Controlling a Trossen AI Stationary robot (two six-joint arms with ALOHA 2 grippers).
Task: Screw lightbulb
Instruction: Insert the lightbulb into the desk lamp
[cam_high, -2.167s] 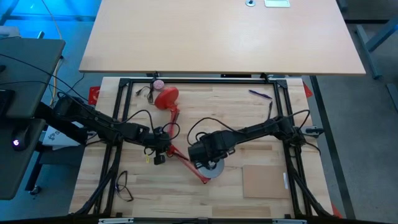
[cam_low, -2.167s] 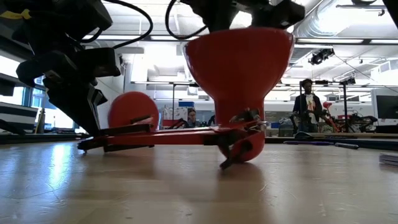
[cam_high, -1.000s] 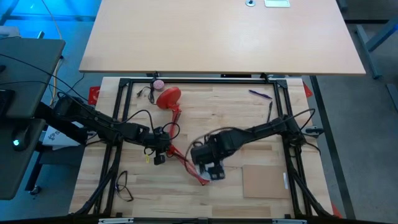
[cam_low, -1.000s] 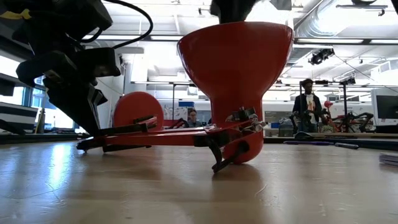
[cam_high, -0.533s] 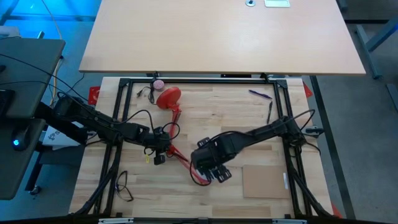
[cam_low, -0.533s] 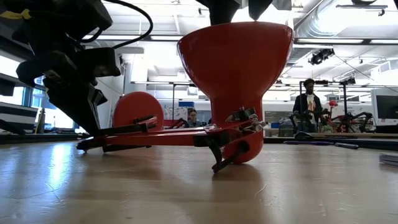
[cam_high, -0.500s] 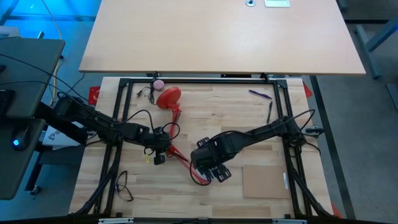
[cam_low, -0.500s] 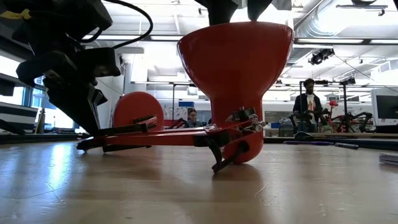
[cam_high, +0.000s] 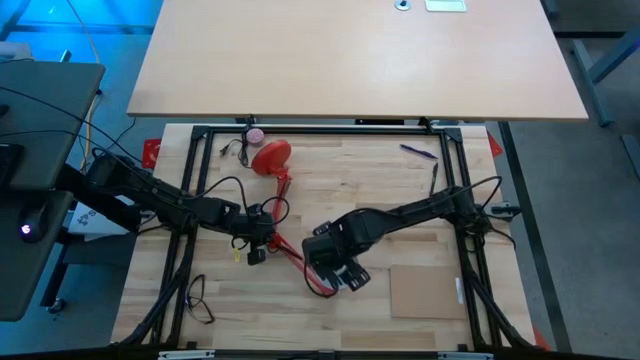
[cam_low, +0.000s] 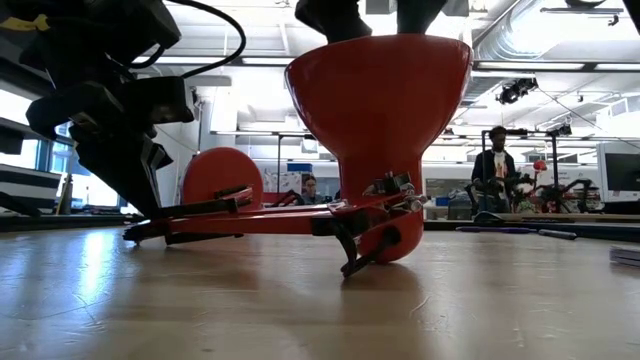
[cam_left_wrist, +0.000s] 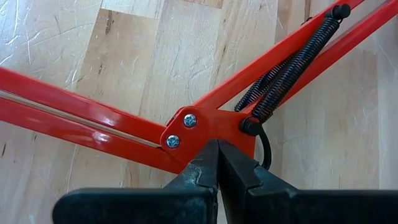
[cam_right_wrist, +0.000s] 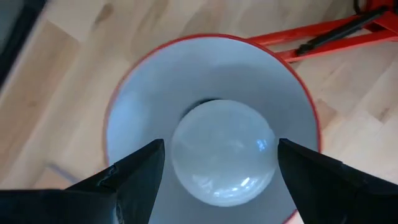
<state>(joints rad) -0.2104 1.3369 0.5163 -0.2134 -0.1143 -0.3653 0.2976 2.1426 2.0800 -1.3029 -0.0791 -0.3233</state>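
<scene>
A: Two dark arms we see over the pale wooden table (cam_high: 410, 190). Our left gripper (cam_left_wrist: 216, 163) is pinched tight on the elbow joint of the red folding desk lamp (cam_left_wrist: 205, 124), where its struts and black springs meet.

B: And on our right side?

A: Our right gripper (cam_right_wrist: 214, 163) hangs just above the lamp's red cone shade (cam_right_wrist: 298, 106), its fingers (cam_right_wrist: 134, 168) spread wide on either side of the small white rounded lightbulb (cam_right_wrist: 222, 152). We see a gap between each finger and the glass, so nothing is held.

B: Where does the bulb sit?

A: Deep inside the shade's white interior, in the middle. In the low view the shade (cam_low: 378, 100) points its mouth upward, and the lamp's round red base (cam_high: 269, 155) lies near the table's far edge, beside a small pink ball (cam_high: 255, 134).
</scene>
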